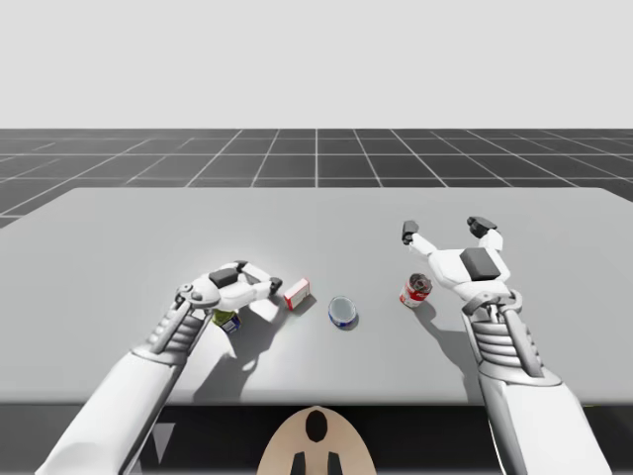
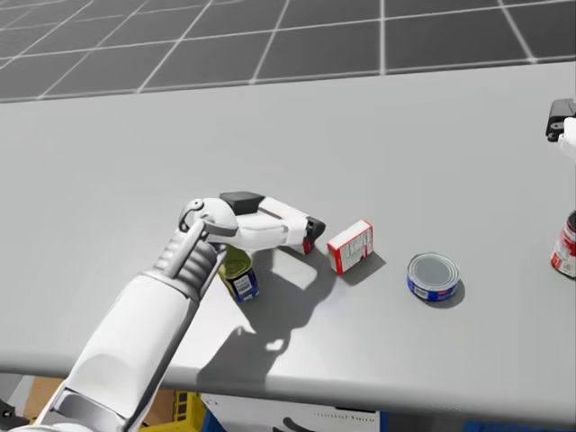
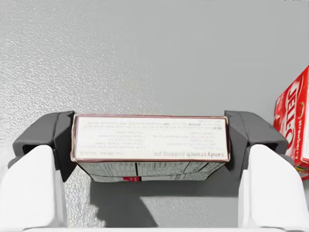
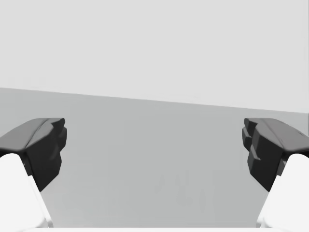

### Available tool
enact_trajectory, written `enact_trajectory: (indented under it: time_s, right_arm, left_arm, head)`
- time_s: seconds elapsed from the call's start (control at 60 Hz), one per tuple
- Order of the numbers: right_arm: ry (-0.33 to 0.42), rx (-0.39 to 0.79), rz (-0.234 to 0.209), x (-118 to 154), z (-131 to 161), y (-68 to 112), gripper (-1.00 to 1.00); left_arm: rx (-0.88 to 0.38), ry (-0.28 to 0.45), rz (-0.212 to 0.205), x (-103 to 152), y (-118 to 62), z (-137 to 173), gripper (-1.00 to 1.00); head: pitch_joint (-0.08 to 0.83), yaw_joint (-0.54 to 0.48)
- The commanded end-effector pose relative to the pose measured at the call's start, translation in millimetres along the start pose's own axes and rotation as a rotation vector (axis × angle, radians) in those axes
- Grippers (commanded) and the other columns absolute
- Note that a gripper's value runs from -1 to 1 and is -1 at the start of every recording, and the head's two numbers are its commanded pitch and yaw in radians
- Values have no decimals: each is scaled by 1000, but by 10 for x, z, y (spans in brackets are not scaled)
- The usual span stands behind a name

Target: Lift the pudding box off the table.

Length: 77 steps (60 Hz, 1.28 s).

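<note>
White on its labelled face, the pudding box [image 3: 149, 137] lies crosswise in my left gripper [image 2: 310, 236]. Both fingers press on its short ends, and a red box [image 3: 292, 121] stands just beside it. I judge the grasp is made and the lift is in hand; if the box is already clear of the table [image 3: 145, 58], I cannot tell. The next move should go straight up, without brushing the red box. My right gripper [image 4: 154, 145] is spread wide and holds nothing.

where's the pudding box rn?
Left wrist view: the flat white-faced cardboard pudding box is gripped between my left gripper fingers, both touching its ends, right beside the red-and-white box. In the high view that puts it left of middle over the grey table.
</note>
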Motion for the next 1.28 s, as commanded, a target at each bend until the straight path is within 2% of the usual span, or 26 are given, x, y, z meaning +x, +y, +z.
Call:
enact_trajectory:
  time_s: [0.017, 0.2, 0.367, 0.55, 0.717, 0.85, 1.067, 1.183, 1.283]
  right_arm:
    - [-2, 0, -1, 10, 10, -3, -1000]
    - [-3, -2, -2, 21, 20, -12, -1000]
    - [-5, -5, -4, 28, 21, -19, -1000]
    - [-4, -7, -5, 26, 25, -19, -1000]
    - [-3, -6, -5, 28, 15, -27, -1000]
    - [-10, 7, 2, 32, 15, -53, -1000]
    - [22, 20, 48, -15, 18, -104, -1000]
    - [31, 35, 61, -42, 15, -122, -1000]
    - [49, 60, 85, -96, 8, -119, -1000]
  left_arm:
    - [35, 65, -12, -67, -39, -18, 980]
    - [35, 66, -24, -67, -66, -3, 1000]
    - [58, 65, -44, -96, -62, -19, 1000]
    - [56, 65, -46, -85, -58, -12, 1000]
    - [57, 42, -54, 34, -60, 79, 1000]
    - [70, -37, -52, 309, -13, 312, 1000]
    - [121, -194, -46, 824, 111, 824, 1000]
    - [164, -278, -67, 1088, 109, 1128, 1000]
    - [218, -382, -102, 1336, 30, 1399, 1000]
  head:
    - [612, 223]
    - [577, 227]
    - [459, 237]
    - [312, 246]
    - [272, 248]
    - [272, 246]
    - [272, 245]
    - [271, 247]
    - [268, 249]
